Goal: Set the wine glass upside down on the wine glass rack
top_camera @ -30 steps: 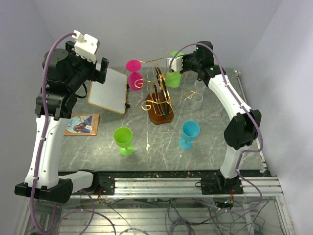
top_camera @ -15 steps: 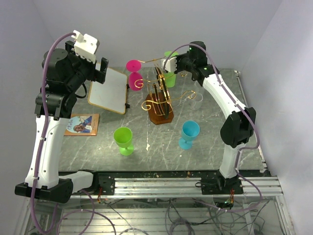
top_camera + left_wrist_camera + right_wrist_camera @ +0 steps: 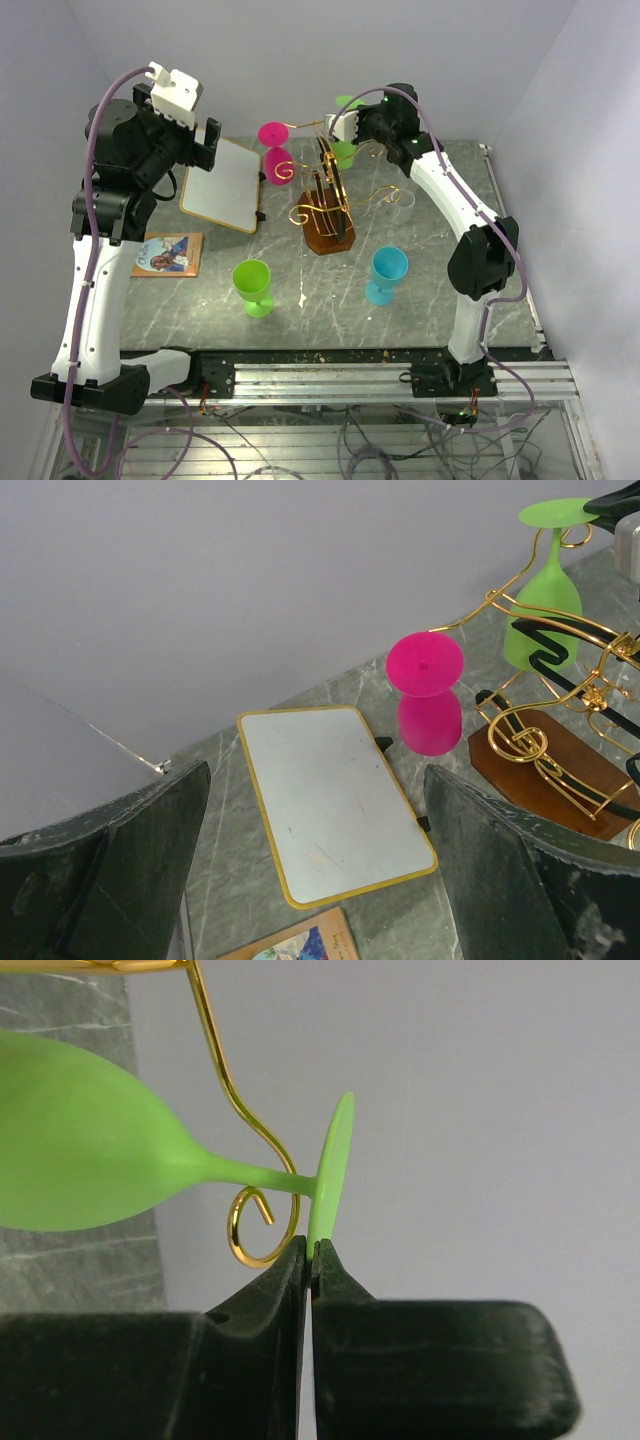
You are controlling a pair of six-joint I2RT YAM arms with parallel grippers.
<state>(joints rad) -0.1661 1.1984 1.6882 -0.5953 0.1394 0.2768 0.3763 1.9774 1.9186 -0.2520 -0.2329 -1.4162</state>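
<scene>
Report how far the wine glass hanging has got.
Done: a pink glass hangs inverted on the wine glass rack. In hand: the right gripper is shut on the foot of an inverted green wine glass, whose stem looks seated in a rack hook. Left: let go and back away; a second green glass and a blue glass stand upright on the table.

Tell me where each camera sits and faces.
Top external: above and behind the bases, looking down on the table; both arms show.
Left wrist: raised at left, looking down toward the white board and pink glass; open left fingers frame it.
Right wrist: at the rack, looking sideways; shut right fingers pinch the green glass by its foot.
Shared: left wrist and top both show the pink glass.
</scene>
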